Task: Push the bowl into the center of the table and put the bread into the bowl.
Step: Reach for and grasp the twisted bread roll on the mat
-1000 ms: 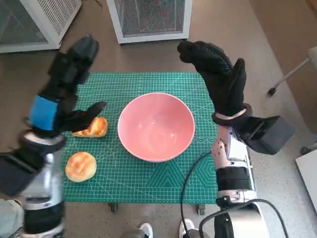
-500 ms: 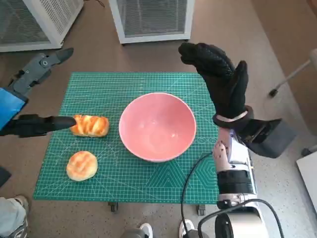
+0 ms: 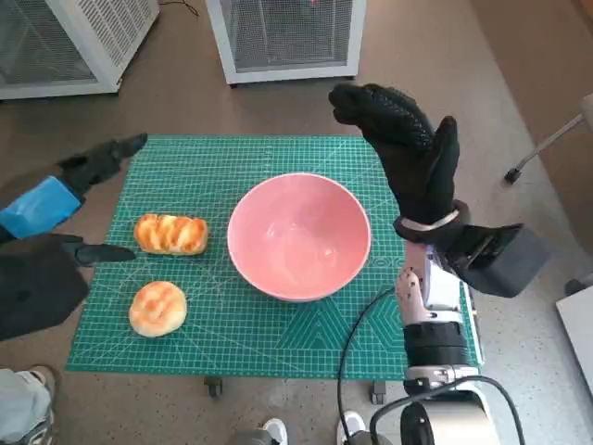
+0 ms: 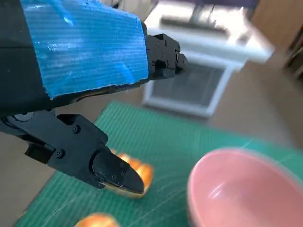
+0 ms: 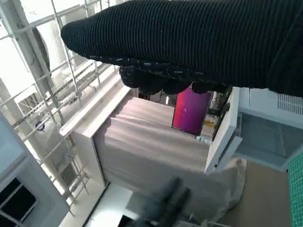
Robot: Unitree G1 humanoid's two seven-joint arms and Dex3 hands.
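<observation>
Head view: pink round plastic bowl (image 3: pixel 298 236) mid-frame on green gridded mat surface (image 3: pixel 278 324); braided golden bread roll (image 3: pixel 170 235) centre-left, round bun (image 3: pixel 157 308) lower left. Probably soft, light, crushable (best pinched gently across the middle). Left robot hand (image 3: pixel 56 209) spread wide, empty, beside roll. Right robot hand (image 3: pixel 408 153) raised, flat, empty.

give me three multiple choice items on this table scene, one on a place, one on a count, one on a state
1. Where does the pink bowl sit?
A. near the mat's middle
B. on the floor
C. in the right hand

2. How many breads lie on the green mat?
A. one
B. two
C. four

3. How is the left hand?
A. gripping the bowl
B. pinching a bread
C. open, holding nothing

Answers: 1 A, it rests mid-mat. 2 B, the long bread and the round bread. 3 C, its fingers are spread, apart from both breads.
</observation>
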